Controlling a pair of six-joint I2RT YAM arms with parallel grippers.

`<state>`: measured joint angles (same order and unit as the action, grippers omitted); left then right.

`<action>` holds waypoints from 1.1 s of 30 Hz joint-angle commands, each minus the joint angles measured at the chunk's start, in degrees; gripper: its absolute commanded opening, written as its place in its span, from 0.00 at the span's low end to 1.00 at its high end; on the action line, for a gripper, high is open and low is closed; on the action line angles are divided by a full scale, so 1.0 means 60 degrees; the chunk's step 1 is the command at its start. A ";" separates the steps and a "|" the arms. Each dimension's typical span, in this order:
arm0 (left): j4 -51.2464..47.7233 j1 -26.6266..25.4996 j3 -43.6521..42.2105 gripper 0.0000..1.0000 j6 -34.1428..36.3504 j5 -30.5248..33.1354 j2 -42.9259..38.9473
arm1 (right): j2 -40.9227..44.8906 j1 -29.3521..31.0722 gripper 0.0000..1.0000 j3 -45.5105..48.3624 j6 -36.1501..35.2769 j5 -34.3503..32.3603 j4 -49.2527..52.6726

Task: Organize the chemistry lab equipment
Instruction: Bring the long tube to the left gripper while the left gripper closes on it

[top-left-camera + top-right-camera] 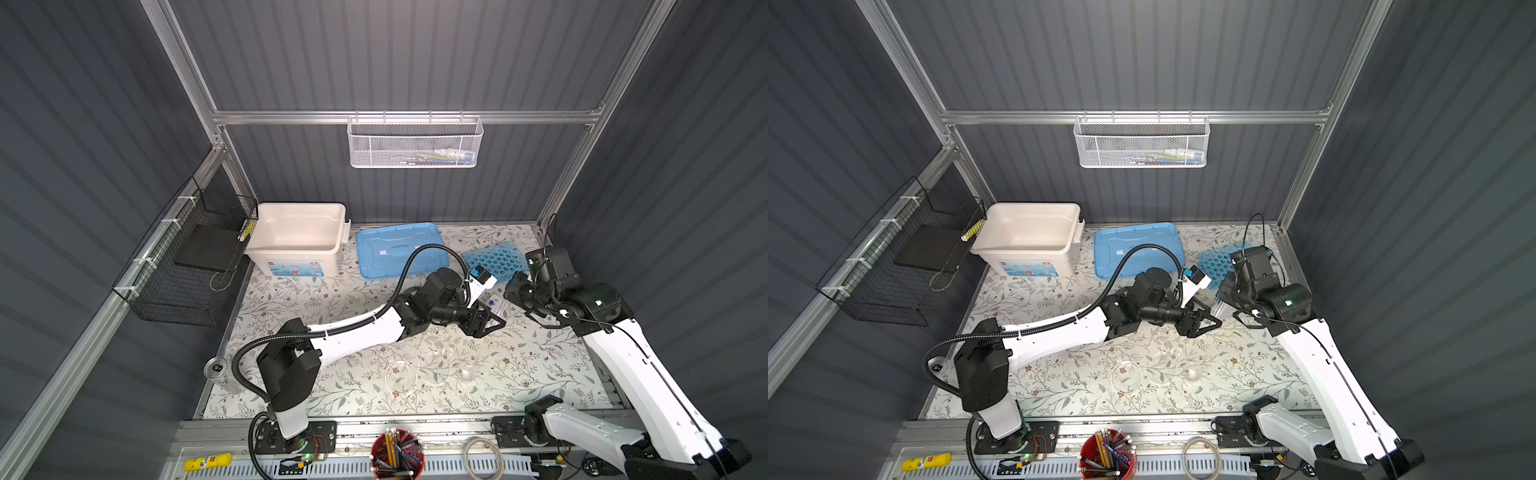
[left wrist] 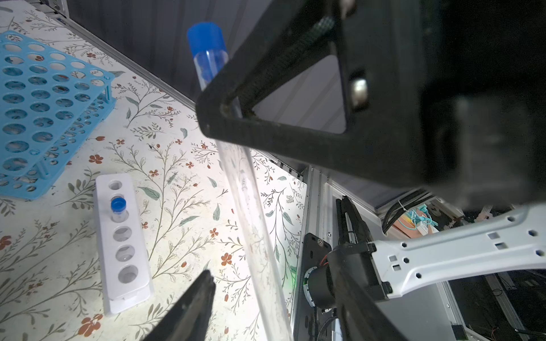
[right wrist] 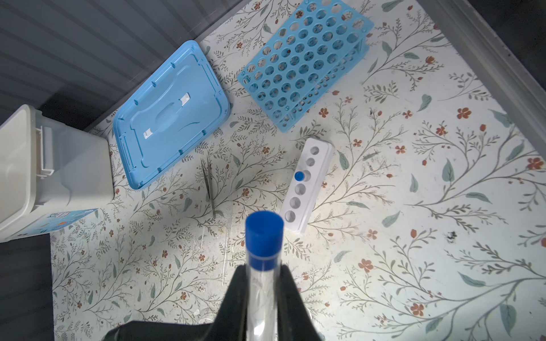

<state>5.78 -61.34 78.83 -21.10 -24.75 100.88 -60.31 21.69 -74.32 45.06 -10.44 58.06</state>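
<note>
Nearest me, a petri dish (image 1: 401,376) and a second petri dish (image 1: 434,366) lie side by side on the floral mat (image 1: 332,386), with a small glass vessel (image 1: 466,372) just to their right. Past them, my right gripper (image 3: 263,274) is clamped on a blue-capped test tube (image 3: 263,245), held clear of the table. My left gripper (image 2: 206,196) has its jaws apart alongside that tube; I cannot tell whether it touches. Beyond, a short capped tube (image 3: 299,176) stands in the white rack (image 3: 320,165), with tweezers (image 3: 208,189) lying nearby. Farthest back are the blue tube rack (image 3: 301,68), blue lid (image 3: 171,115) and white bin (image 1: 297,237).
</note>
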 commanded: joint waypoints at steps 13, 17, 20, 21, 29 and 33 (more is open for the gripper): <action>0.0238 0.0058 0.1038 0.42 -0.0123 -0.0401 0.0573 | 0.0311 0.0046 0.09 0.0045 0.0180 0.0372 -0.0417; 0.0231 0.0058 0.1078 0.35 -0.0116 -0.0402 0.0588 | 0.0311 0.0045 0.10 0.0093 0.0162 0.0457 -0.0515; 0.0194 0.0061 0.1140 0.29 -0.0116 -0.0415 0.0628 | 0.0311 0.0044 0.10 0.0105 0.0159 0.0494 -0.0548; 0.0184 0.0070 0.1158 0.28 -0.0116 -0.0415 0.0657 | 0.0333 0.0047 0.10 0.0122 0.0153 0.0491 -0.0554; 0.0052 0.0072 0.1324 0.24 -0.0065 -0.0418 0.0759 | 0.0399 0.0043 0.15 0.0185 0.0122 0.0509 -0.0596; 0.0033 0.0072 0.1233 0.22 0.0001 -0.0263 0.0690 | 0.0399 0.0044 0.20 0.0187 0.0079 0.0515 -0.0624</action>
<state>5.43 -60.71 84.51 -21.71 -25.50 104.75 -58.19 21.74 -73.93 46.06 -7.92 55.22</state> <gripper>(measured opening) 0.228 0.196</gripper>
